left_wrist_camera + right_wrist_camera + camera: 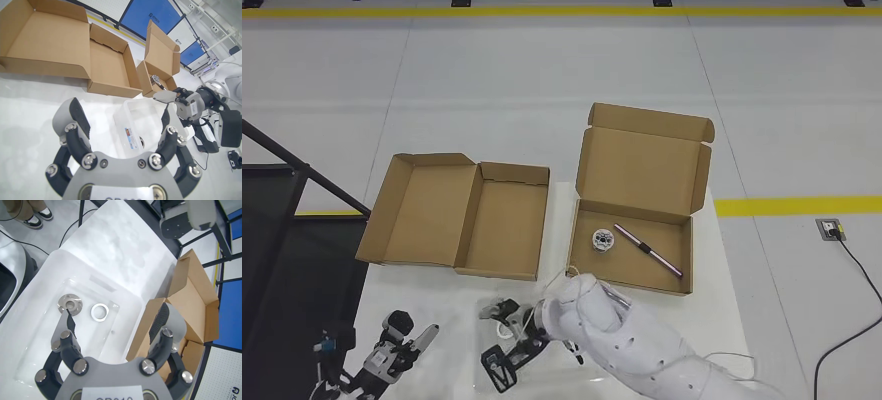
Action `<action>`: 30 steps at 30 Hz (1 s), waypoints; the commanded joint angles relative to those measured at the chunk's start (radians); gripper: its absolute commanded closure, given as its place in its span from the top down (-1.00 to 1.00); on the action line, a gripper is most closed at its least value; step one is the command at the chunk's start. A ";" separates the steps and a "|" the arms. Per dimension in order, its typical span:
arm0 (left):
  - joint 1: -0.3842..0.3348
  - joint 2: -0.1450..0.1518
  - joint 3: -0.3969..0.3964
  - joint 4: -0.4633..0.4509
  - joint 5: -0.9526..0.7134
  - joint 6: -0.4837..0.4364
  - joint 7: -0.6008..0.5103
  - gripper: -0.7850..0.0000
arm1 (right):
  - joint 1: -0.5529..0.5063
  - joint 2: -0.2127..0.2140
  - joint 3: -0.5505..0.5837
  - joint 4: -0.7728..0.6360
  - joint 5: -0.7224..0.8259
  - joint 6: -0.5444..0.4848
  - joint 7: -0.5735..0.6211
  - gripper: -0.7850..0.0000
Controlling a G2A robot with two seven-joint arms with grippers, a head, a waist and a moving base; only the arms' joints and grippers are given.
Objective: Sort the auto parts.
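- Parts in sight: a flanged disc (70,304) and a plain ring (93,312) lie flat inside the clear bin (130,317). They sit side by side on its floor and do not touch.
- I'm taking that bin as my marker; it sits on the white worktop (442,300).
- My right tool (114,313) hangs over the bin, pointing down into it, fingers spread wide with nothing between them.
- From the right wrist view, one of its fingertips (66,314) lines up with the disc's rim; I can't tell whether it touches the metal. The other finger stands over the bin's edge on the ring's side.
- My left tool (121,107) is off to one side of the bin, apart from it and facing it. It is just as wide open and just as empty.
- Past the bin on its far side lies a flat open box (457,215) of brown card, lid folded out level, no parts showing in it.
- Also past the bin, next to that one, is a box with a raised lid (614,265).
- Inside that second box I see a small toothed wheel (602,238) and a thin rod (647,250) lying at a slant, close together.
- A box corner stands just beside the bin's rim in the right wrist view.
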 commanded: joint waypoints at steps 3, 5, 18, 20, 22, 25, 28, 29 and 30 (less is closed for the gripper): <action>0.000 0.000 0.000 0.000 0.000 0.000 0.000 1.00 | 0.016 -0.025 -0.009 0.035 0.057 -0.051 0.077 1.00; 0.000 0.000 0.000 0.000 0.000 0.000 0.000 1.00 | 0.022 -0.037 -0.011 0.065 0.092 -0.064 0.122 1.00; -0.001 -0.001 0.003 0.000 0.006 0.003 0.000 1.00 | 0.189 -0.167 -0.136 0.378 0.583 -0.064 0.444 0.44; -0.002 -0.001 0.003 0.001 0.005 0.004 0.001 1.00 | 0.208 -0.188 -0.150 0.427 0.630 -0.064 0.483 0.44; -0.003 -0.002 0.003 0.002 0.004 0.004 0.000 1.00 | 0.219 -0.209 -0.165 0.463 0.664 -0.064 0.509 0.46; -0.004 -0.002 0.003 0.003 0.004 0.003 0.000 1.00 | 0.235 -0.241 -0.187 0.515 0.683 -0.064 0.550 0.57; -0.005 -0.002 0.003 0.004 0.004 0.003 -0.001 1.00 | 0.245 -0.272 -0.202 0.561 0.681 -0.031 0.568 0.66; -0.005 -0.002 0.003 0.004 0.004 0.003 -0.001 1.00 | 0.246 -0.281 -0.207 0.573 0.674 -0.011 0.569 0.65; -0.005 -0.002 0.004 0.004 0.004 0.003 -0.001 1.00 | 0.247 -0.290 -0.214 0.584 0.666 -0.002 0.566 0.66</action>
